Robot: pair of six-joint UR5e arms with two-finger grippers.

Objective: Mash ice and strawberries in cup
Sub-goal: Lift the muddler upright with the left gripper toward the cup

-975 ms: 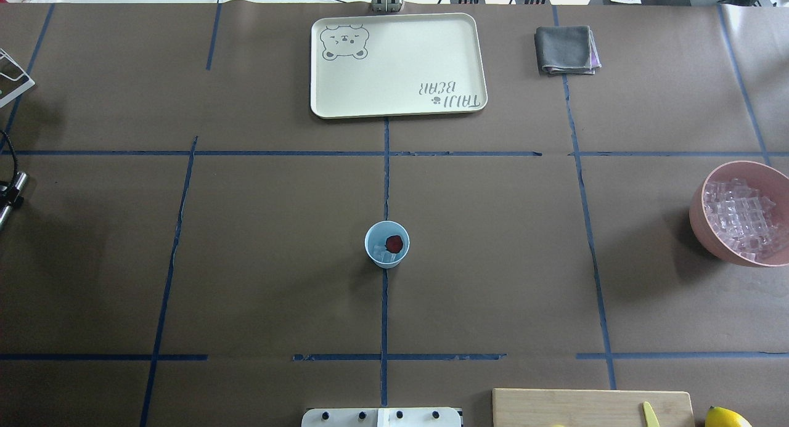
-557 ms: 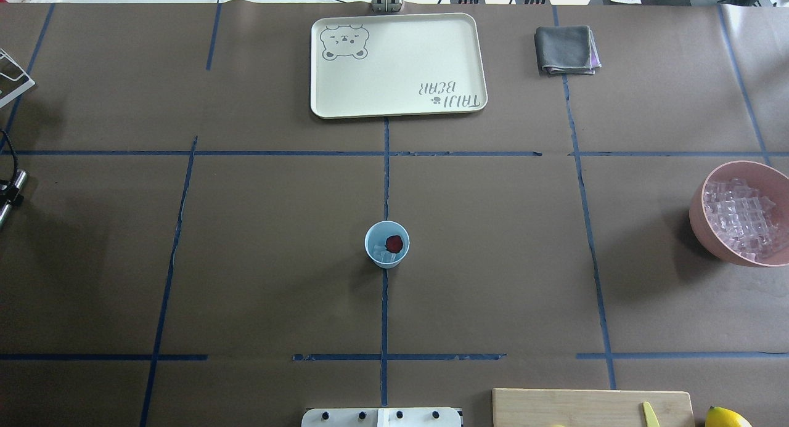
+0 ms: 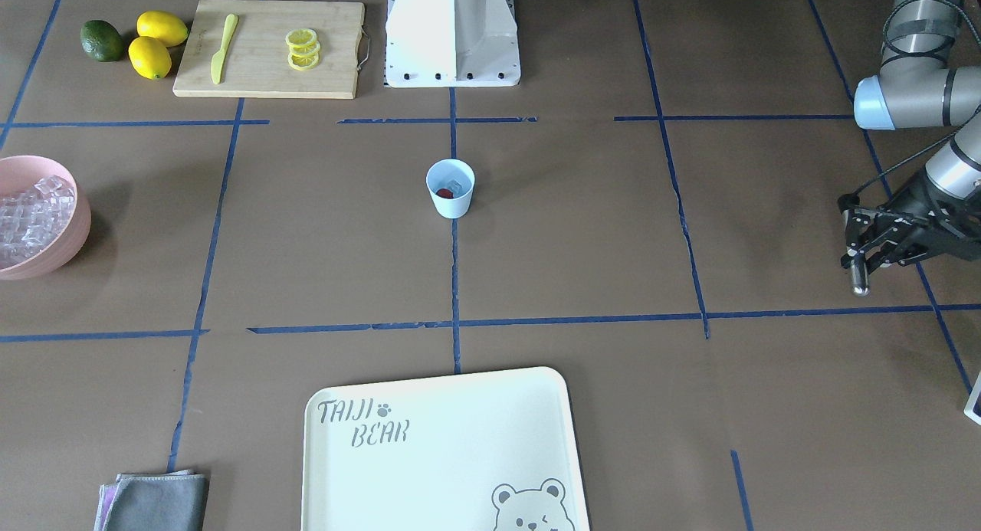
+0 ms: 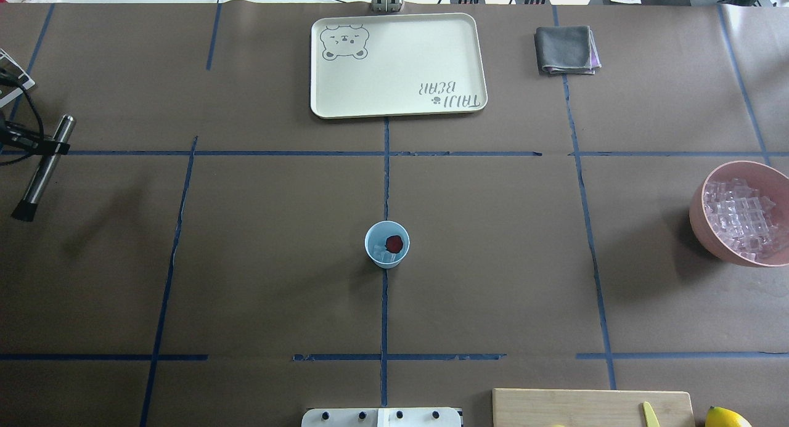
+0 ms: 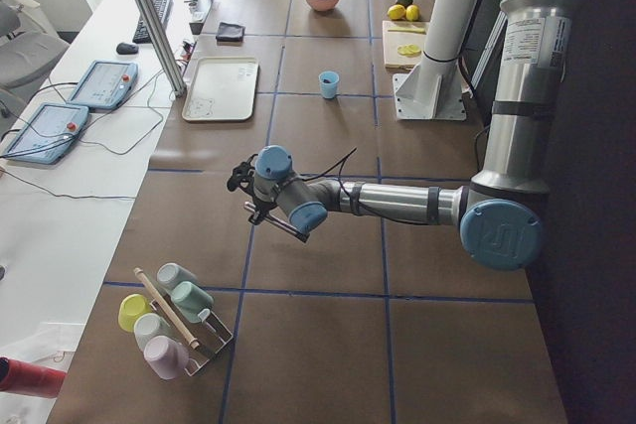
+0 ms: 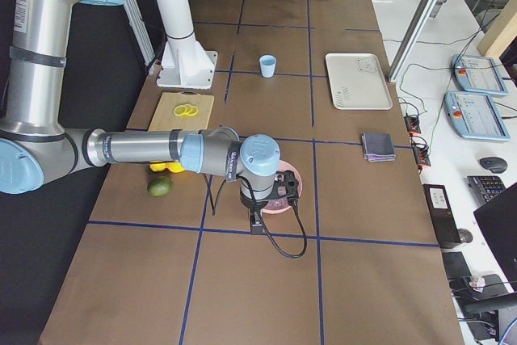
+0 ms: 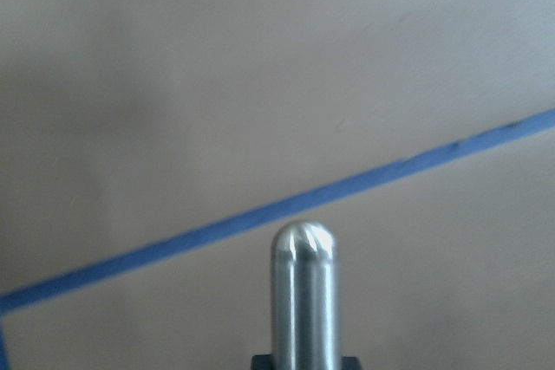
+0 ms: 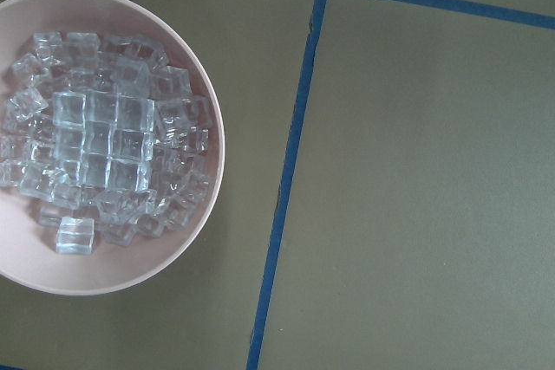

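Since a second ago the left gripper (image 4: 52, 148) has swung further in over the table edge, clamped on a steel muddler (image 4: 42, 168), slanted and aloft, well apart from the cup (image 4: 368, 243). Cup at centre holds the strawberry (image 4: 394, 243) and ice (image 4: 380, 252), unmashed, ready for pounding. The right gripper (image 6: 275, 190) hangs over the pink bowl (image 8: 218, 140); it is open and empty.

The cup (image 4: 387, 244) stands alone mid-table, bare paper on every side, its mouth uncovered. The tray (image 4: 400, 57), pink bowl (image 4: 699, 212) (at the right edge) and cutting board (image 4: 573, 406) lie well apart from it. The left gripper (image 4: 54, 147), clasping a metal rod (image 4: 34, 187), hangs far left.
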